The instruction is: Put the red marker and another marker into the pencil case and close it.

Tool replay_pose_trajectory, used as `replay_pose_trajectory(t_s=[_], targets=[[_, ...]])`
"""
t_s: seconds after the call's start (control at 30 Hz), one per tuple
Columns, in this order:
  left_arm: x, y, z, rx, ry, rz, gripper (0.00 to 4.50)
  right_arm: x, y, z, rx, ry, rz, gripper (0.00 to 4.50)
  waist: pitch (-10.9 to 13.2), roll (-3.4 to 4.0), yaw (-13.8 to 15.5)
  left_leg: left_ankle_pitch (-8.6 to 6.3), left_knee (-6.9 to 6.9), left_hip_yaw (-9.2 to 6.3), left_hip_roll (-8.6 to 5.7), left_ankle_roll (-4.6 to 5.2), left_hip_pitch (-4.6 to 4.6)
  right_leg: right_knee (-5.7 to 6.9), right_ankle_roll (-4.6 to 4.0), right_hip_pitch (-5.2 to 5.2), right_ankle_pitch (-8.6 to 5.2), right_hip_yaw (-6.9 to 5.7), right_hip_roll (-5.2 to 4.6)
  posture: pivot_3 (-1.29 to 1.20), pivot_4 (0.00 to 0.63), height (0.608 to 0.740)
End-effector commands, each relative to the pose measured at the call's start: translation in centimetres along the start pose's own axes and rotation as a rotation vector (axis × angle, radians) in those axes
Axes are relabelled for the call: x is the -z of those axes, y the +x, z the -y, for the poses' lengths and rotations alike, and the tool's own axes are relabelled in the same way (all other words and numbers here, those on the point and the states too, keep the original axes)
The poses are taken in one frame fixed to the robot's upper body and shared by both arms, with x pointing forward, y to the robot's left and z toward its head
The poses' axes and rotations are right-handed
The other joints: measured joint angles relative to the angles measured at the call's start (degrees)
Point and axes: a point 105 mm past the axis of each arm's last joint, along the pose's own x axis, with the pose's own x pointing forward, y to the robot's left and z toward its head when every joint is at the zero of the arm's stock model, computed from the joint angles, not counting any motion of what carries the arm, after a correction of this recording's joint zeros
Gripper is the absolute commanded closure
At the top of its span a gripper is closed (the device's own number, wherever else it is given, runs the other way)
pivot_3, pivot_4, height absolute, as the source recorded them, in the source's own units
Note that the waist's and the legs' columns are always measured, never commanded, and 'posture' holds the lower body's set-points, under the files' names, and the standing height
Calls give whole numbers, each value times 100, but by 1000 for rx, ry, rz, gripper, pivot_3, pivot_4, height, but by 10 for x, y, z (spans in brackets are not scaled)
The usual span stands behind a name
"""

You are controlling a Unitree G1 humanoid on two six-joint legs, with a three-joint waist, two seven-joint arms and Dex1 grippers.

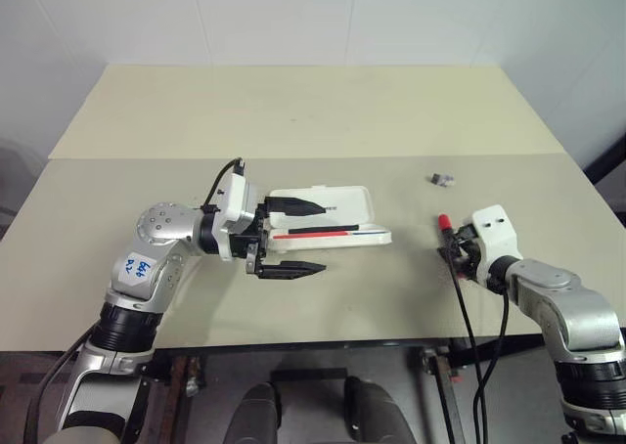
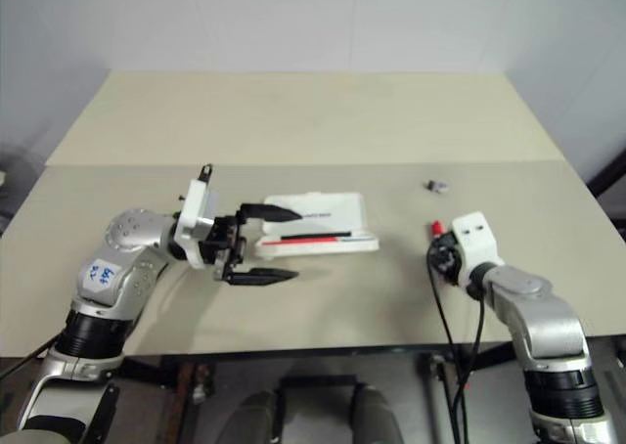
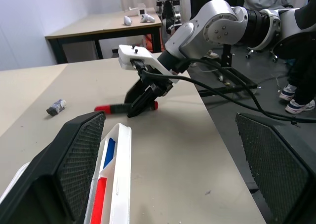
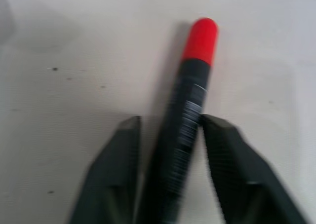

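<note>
Two fingers of my right gripper [image 4: 168,135] straddle the red marker [image 4: 190,105] mid-barrel on the tabletop [image 1: 293,111]. It looks light, stiff and slick. My left gripper [image 1: 293,237] gapes beside the open pencil case [image 1: 333,219].

The worktop [image 1: 293,121] lies bare across its far half and along the near edge between the 2 arms. The open pencil case [image 1: 328,217] sits mid-worktop, with the left gripper [image 1: 293,237] spread wide at its left end, 1 finger over the case, blocking entry from that side. A small grey object [image 1: 441,179] lies apart, beyond the right gripper [image 1: 452,248], which straddles the red marker [image 4: 190,115].
</note>
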Motion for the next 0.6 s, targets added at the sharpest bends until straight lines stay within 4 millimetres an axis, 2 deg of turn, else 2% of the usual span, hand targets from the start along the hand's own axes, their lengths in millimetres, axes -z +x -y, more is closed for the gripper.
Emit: replay_pose_trajectory(t_s=[0.03,0.17,0.27,0.37,0.47,0.53,0.6], targets=[[-11,-3,-2,-21,50,24,0,25,2,15,59,23,-120,3887,-3,-5,2,-3,0,0,2,-4,-5,-12,-5,3,7,-3,0,0,150,740],[-14,-6,-2,-31,54,28,0,-3,-2,33,103,-26,-33,3887,-3,-5,-12,-15,0,15,4,-25,-17,-50,-28,7,29,-5,-3,0,150,740],[-15,-7,-5,-49,62,29,0,-36,-4,44,127,-77,76,3887,9,13,9,-13,-1,27,1,-20,-28,-57,-30,-3,31,-4,-10,0,150,740],[-17,-9,-6,-63,71,33,0,-69,-7,47,100,-118,170,3887,17,27,1,5,-15,35,0,8,-38,-42,-16,-28,21,-2,-9,0,150,740],[-20,-12,-9,-86,82,32,0,-106,-12,33,-4,-206,274,3887,19,30,-12,-3,-29,42,0,-2,-42,25,24,-78,-5,9,-7,0,150,740],[-21,-16,-10,-104,90,27,0,-126,-16,13,-123,-286,328,3887,19,30,-11,-7,-29,43,0,-9,-54,99,68,-124,-14,12,-4,0,150,740],[-22,-18,-11,-121,95,23,0,-137,-22,-7,-241,-355,362,3887,20,29,-7,-12,-28,34,4,-15,-43,142,97,-128,-28,6,4,0,150,740]])
